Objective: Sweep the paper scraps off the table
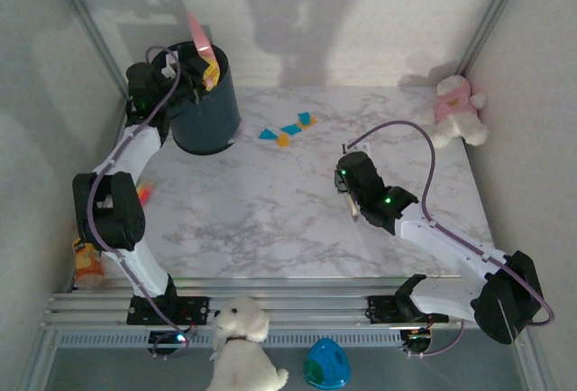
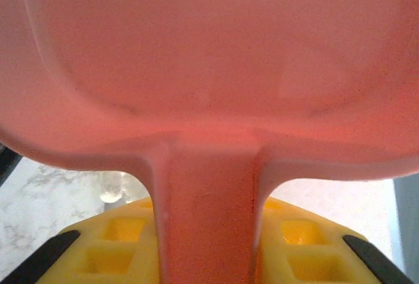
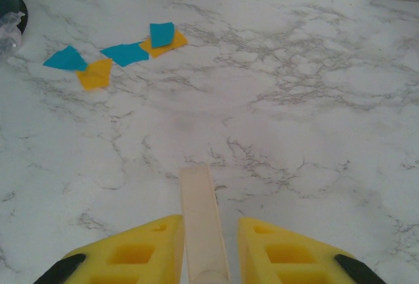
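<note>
A few blue and orange paper scraps (image 1: 288, 130) lie together on the marble table (image 1: 270, 220), just right of the dark bin. They lie far left in the right wrist view, paper scraps (image 3: 124, 52) on the table (image 3: 294, 101). My right gripper (image 1: 353, 204) hovers mid-table, well short of them, shut on a flat cream stick (image 3: 203, 225) that points toward them; right gripper (image 3: 208, 222). My left gripper (image 1: 210, 74) is over the bin, shut on the handle of a pink dustpan (image 1: 196, 32) held upright. Up close, the dustpan (image 2: 209, 68) rises from the left gripper (image 2: 209, 212).
A dark round bin (image 1: 206, 103) stands at the table's back left; its edge is the bin (image 3: 10, 9). A white and pink plush (image 1: 455, 112) sits at the back right. A white plush dog (image 1: 242, 337) and a blue egg (image 1: 326, 364) lie beyond the front rail.
</note>
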### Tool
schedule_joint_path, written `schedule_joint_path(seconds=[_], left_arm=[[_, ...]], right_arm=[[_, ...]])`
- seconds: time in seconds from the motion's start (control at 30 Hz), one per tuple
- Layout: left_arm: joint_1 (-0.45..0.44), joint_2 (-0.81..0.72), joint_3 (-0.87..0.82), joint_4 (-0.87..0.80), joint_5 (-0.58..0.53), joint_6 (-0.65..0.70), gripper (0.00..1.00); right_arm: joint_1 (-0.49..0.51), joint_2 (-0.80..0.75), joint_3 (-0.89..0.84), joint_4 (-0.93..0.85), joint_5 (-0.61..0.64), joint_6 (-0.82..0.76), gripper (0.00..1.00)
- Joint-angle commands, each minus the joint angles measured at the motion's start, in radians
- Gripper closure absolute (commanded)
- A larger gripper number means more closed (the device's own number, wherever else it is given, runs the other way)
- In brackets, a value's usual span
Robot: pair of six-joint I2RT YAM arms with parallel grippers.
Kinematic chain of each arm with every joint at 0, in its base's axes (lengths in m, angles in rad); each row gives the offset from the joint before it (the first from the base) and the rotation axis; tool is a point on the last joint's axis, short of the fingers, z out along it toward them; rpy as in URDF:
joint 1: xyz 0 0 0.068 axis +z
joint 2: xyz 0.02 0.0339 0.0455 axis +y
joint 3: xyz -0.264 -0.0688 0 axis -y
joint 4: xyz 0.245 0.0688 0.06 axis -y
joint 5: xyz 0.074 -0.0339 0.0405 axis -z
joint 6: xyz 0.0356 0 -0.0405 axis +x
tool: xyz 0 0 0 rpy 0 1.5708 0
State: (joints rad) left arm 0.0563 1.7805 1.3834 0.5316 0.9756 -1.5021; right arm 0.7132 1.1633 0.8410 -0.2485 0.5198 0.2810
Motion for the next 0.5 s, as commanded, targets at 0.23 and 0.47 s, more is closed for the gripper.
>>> schedule_joint_path(seconds=[0.23, 0.47], left_arm=[[0.007, -0.057, -0.100, 0.343, -0.039, -0.259, 1.00], [0.007, -0.080, -0.162, 0.425, -0.078, -0.346, 1.00]], right_arm=[[-0.009, 0.013, 0.054, 0.004, 0.000, 0.012, 1.00], [-0.009, 0.017, 0.059, 0.000, 0.000, 0.012, 1.00]])
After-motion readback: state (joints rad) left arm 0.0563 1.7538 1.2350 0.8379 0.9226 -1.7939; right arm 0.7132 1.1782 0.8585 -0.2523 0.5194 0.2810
